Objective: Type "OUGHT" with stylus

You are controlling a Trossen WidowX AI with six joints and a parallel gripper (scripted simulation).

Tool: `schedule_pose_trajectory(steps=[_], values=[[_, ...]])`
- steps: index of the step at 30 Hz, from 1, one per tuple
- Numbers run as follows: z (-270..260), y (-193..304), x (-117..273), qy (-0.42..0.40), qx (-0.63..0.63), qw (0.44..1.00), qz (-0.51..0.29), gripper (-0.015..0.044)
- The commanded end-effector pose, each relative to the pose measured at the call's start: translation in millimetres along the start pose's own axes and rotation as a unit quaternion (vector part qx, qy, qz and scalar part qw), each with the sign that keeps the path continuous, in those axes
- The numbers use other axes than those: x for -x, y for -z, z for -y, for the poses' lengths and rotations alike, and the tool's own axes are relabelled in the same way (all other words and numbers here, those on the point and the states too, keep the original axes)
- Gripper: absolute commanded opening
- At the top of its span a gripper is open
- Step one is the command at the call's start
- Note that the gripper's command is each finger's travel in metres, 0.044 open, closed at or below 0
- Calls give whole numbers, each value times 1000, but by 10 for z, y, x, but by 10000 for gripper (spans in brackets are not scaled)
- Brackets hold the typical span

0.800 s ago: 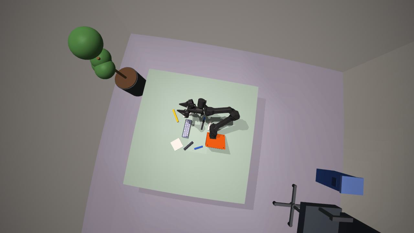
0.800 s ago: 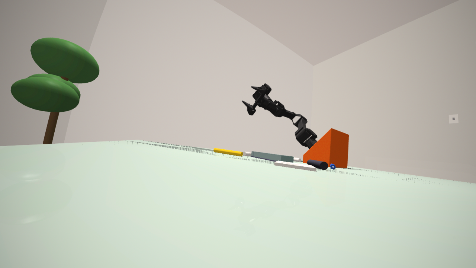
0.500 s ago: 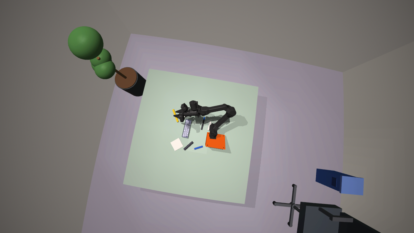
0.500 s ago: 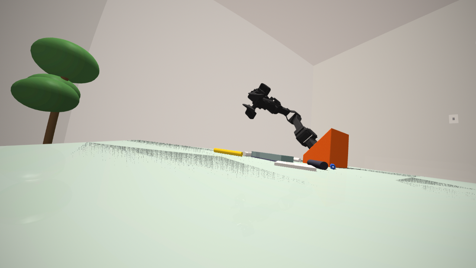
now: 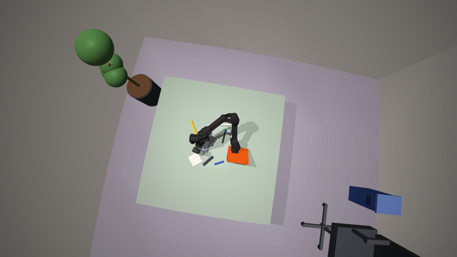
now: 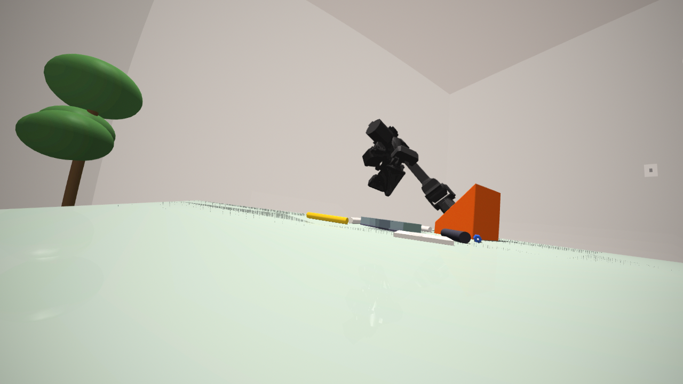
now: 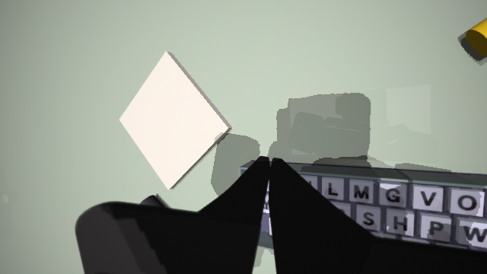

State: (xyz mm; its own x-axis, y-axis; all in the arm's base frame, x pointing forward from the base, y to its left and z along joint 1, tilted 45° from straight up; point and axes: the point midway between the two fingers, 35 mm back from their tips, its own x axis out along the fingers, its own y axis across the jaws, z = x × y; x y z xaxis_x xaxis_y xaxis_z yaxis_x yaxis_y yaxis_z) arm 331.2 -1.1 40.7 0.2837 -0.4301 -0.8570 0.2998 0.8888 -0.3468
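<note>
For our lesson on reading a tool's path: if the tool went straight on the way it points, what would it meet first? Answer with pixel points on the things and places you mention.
Probably the pale green desk (image 5: pixel 191 191) (image 6: pixel 334 310) (image 7: pixel 76 57), just beyond the keyboard's (image 5: pixel 205 146) (image 6: pixel 390 224) (image 7: pixel 392 213) edge; depth is unclear, so the tool (image 7: pixel 268 166) might clip the keyboard.

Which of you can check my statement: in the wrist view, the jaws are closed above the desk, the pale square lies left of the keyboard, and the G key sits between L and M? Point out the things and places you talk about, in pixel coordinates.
The key order is wrong: the wrist view shows G (image 7: pixel 393 195) between M (image 7: pixel 361 192) and V (image 7: pixel 428 199). The rest stands.

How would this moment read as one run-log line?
gripper: shut, nothing held | position: above keyboard | keyboard: on desk | stylus: not grasped
</note>
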Motion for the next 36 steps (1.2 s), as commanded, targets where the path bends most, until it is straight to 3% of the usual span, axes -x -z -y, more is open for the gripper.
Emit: schedule_pose_trajectory(steps=[1, 6, 18, 24, 36], values=[[-3, 331, -250, 102, 54, 990, -83, 0], [26, 565, -388, 188, 111, 967, -133, 0], [49, 555, -380, 187, 111, 967, -133, 0], [604, 395, -177, 189, 111, 967, -133, 0], [604, 395, -177, 189, 111, 967, -133, 0]])
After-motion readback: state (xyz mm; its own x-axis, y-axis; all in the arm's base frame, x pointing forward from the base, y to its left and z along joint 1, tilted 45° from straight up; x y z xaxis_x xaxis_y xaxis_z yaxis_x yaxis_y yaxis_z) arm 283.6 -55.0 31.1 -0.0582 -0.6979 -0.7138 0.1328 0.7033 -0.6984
